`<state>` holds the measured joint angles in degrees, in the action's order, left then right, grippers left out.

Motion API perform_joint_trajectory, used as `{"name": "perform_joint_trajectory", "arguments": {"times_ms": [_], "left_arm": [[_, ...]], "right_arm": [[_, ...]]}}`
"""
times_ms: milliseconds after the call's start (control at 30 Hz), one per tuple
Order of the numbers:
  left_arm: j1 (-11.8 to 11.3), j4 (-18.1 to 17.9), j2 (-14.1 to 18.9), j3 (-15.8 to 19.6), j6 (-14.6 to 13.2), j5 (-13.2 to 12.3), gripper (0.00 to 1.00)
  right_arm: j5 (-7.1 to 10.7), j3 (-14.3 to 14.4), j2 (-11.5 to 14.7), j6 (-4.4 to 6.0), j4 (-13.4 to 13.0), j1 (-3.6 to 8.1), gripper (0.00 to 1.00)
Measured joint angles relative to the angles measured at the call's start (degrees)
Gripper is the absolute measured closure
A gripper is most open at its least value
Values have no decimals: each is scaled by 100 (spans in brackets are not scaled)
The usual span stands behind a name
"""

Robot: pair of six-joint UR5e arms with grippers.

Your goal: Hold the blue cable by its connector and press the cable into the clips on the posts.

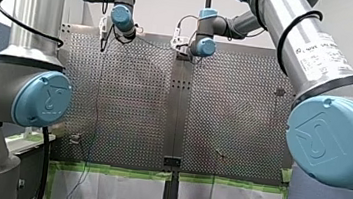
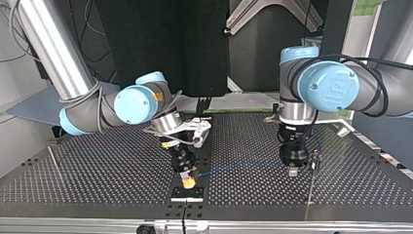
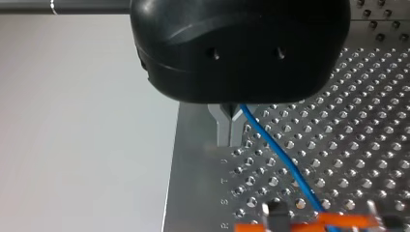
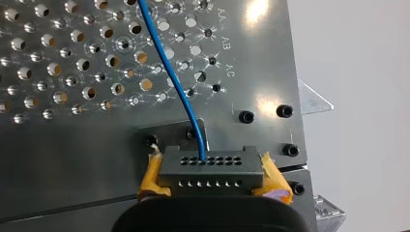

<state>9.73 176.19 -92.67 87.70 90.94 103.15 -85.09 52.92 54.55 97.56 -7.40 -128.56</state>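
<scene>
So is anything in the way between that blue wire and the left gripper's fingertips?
Nothing visible. The blue cable comes out right beside the grey fingertips of my left gripper, nothing else between them. The fingers are shut together; whether they hold the cable cannot be told.

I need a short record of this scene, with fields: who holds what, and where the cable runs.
right end effector: shut on the connector, yellow pads at both its sides
blue cable: leaves the connector, runs over the perforated table to my left end effector
left end effector: black, low over the table; grip not visible
</scene>
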Motion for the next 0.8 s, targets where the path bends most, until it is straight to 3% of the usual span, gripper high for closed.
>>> {"name": "perform_joint_trajectory", "arguments": {"times_ms": [300,500,600,800], "left_arm": [[63,-17,0,32,1,-5,100],[131,-154,0,267,-60,-6,100],[182,-301,-2,423,-70,4,100],[320,-616,-132,740,-100,87,100]], "right_arm": [[0,49,0,-25,1,9,100],[-15,254,16,-45,-12,21,100],[-90,392,62,-60,-39,35,100],[-365,693,187,-195,-108,-5,100]]}}
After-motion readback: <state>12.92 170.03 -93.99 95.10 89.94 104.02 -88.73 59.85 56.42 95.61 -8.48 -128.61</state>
